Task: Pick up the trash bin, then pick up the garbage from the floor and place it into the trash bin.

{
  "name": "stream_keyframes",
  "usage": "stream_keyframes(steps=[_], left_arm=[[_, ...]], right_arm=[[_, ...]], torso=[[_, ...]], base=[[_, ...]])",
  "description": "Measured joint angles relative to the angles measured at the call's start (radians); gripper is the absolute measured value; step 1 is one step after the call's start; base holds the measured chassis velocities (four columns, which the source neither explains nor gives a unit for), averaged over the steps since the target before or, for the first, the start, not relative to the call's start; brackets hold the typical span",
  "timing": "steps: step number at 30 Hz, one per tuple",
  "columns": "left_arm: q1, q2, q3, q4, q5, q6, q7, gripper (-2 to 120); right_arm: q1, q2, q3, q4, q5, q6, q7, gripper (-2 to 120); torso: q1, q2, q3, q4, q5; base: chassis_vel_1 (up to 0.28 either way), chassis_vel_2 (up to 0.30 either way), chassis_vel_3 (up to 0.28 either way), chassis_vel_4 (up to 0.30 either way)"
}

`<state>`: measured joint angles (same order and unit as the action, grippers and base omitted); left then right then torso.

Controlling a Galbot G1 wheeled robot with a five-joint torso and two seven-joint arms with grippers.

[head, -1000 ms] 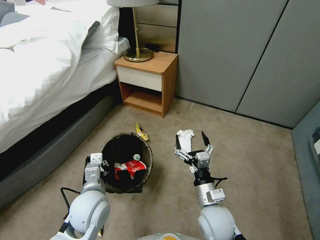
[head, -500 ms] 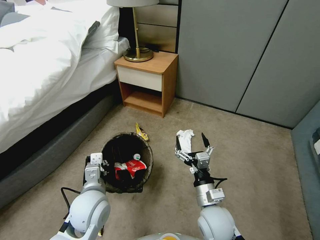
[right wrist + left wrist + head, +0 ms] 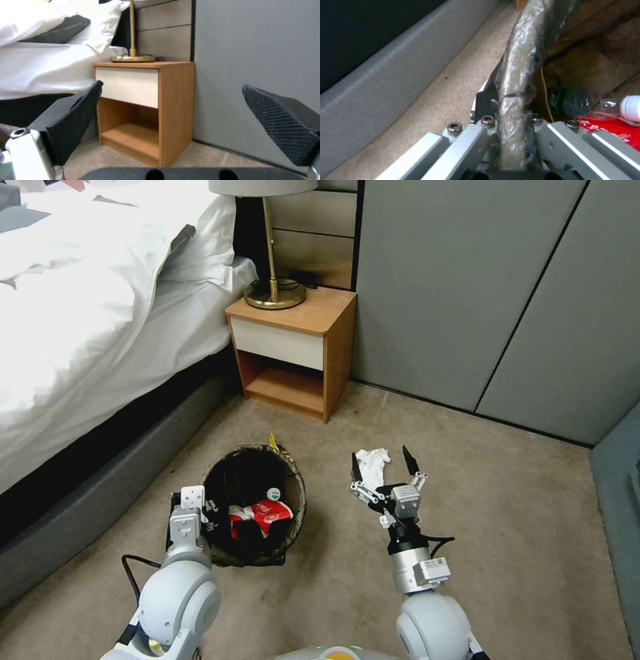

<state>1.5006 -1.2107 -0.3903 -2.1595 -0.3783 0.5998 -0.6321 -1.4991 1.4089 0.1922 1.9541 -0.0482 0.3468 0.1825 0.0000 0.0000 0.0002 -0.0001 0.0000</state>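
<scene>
Head view shifted forward, left tool (image 3: 212, 511) still gripping trash bin (image 3: 293, 513)

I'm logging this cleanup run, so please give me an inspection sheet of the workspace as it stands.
Surface: beige carpet, faintly stained.
Job's things: trash bin holds a red wrapper and a bottle; white tissue and yellow wrapper lie on the floor.
Clutter: nothing seen.
Grippers: left gripper clamped on the bin's rim; right gripper open, held above the tissue.
Cables: black cable beside the left arm.
Surroundings: bed, nightstand with lamp, grey wall panels.
</scene>
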Motion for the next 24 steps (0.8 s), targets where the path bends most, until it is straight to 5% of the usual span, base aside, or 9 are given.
stream_keyframes(steps=[15,24], left_arm=[[0.001,0.001,0.001,-0.004,0.000,0.001,0.000,0],[0.001,0.001,0.001,-0.004,0.000,0.001,0.000,0]], right_arm=[[0.024,-0.014,-0.006,-0.001,-0.031,0.028,-0.014,100],[0.126,-0.040,-0.021,0.005,0.042,-0.122,0.046,100]], torso=[[0.000,0.000,0.000,0.0000,0.0000],[0.000,0.000,0.000,0.0002,0.0000]], base=[[-0.014,0.015,0.013,-0.012],[0.000,0.000,0.000,0.000]])
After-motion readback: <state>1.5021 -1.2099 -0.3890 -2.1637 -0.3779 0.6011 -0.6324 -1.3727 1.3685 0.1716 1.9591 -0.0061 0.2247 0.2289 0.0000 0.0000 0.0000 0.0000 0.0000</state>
